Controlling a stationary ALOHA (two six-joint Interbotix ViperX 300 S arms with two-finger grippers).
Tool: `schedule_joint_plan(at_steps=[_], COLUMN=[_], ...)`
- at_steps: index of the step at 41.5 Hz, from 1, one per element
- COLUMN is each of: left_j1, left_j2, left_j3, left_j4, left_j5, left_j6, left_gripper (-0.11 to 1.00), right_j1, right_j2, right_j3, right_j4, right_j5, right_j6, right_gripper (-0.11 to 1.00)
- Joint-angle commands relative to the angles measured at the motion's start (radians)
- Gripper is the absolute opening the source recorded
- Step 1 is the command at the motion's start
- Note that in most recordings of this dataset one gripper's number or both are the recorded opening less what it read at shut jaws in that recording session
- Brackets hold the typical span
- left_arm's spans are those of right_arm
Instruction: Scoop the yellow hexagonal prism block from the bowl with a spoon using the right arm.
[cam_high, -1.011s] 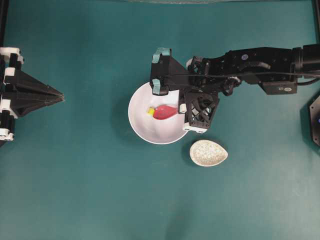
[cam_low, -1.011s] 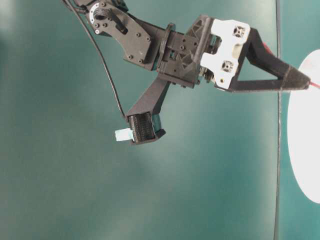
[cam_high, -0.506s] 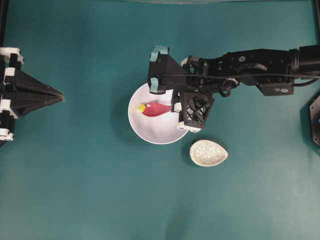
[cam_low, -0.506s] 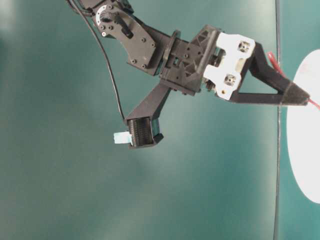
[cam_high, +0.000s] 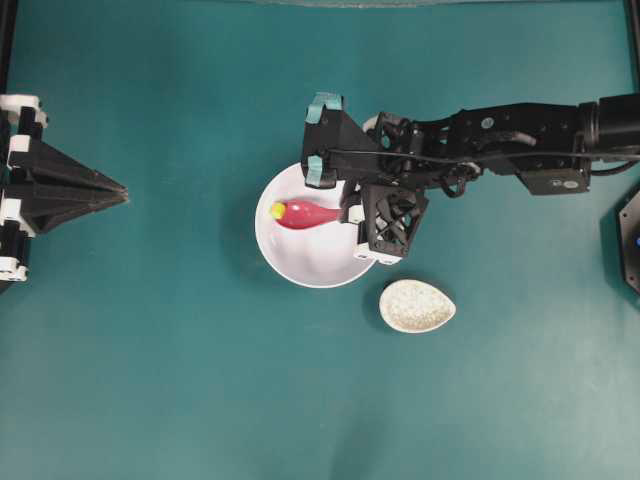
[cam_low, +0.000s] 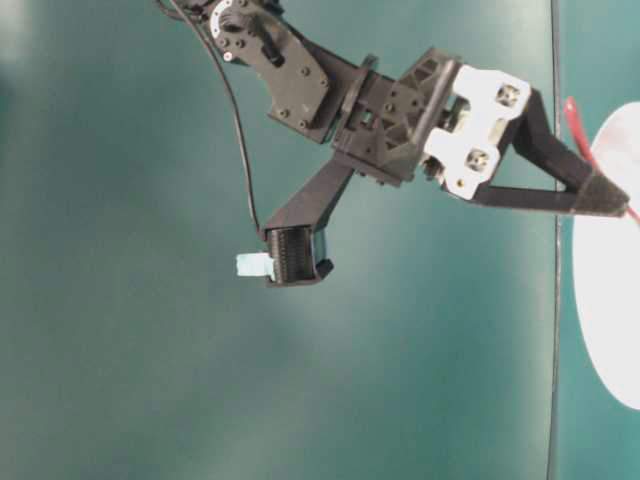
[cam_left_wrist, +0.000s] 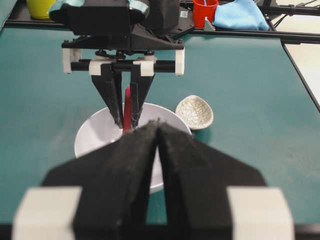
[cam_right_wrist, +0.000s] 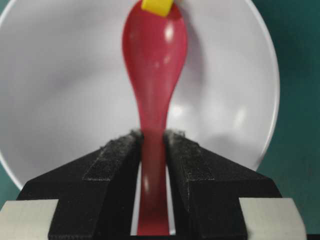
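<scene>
Your right fingers (cam_right_wrist: 152, 160) clamp the spoon (cam_right_wrist: 155, 65), yellow block (cam_right_wrist: 156, 6) at its tip; left fingers (cam_left_wrist: 157, 165) pressed together.

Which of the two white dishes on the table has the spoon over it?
The large plain round bowl: the red spoon reaches over it. The small speckled teardrop-shaped dish sits apart, with nothing over it.

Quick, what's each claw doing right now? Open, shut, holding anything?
Left gripper: shut, holding nothing.
Right gripper: shut on the spoon handle, over the bowl.
</scene>
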Motion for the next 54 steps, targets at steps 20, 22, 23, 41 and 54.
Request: schedule_joint_plan(at_steps=[20,22,23,41,54], left_j1=[0.002,0.002,0.002,0.002,0.002], left_j2=[0.006,0.006,0.006,0.006,0.006], left_j3=[-0.023,-0.023,-0.023,-0.025,-0.026], left_j4=[0.003,0.003,0.003,0.002,0.003], left_j5=[-0.011,-0.011,-0.011,-0.011,-0.011], left_j6=[0.000,0.000,-0.002,-0.003,-0.006], left_gripper=[0.08,0.08,0.08,0.08,0.08], right_j1=[0.002,0.002,0.002,0.002,0.002], right_j2=[-0.020,-0.023,-0.028,-0.103,-0.166], right_j3=[0.002,0.000,0.002,0.000,-0.005], right_j4=[0.000,0.000,0.000,0.000,-0.018], right_j5=[-0.026,-0.025,-0.025,0.009,0.037], right_j6=[0.002,0.002,0.002,0.002,0.005], right_gripper=[0.24,0.24,0.24,0.24,0.24])
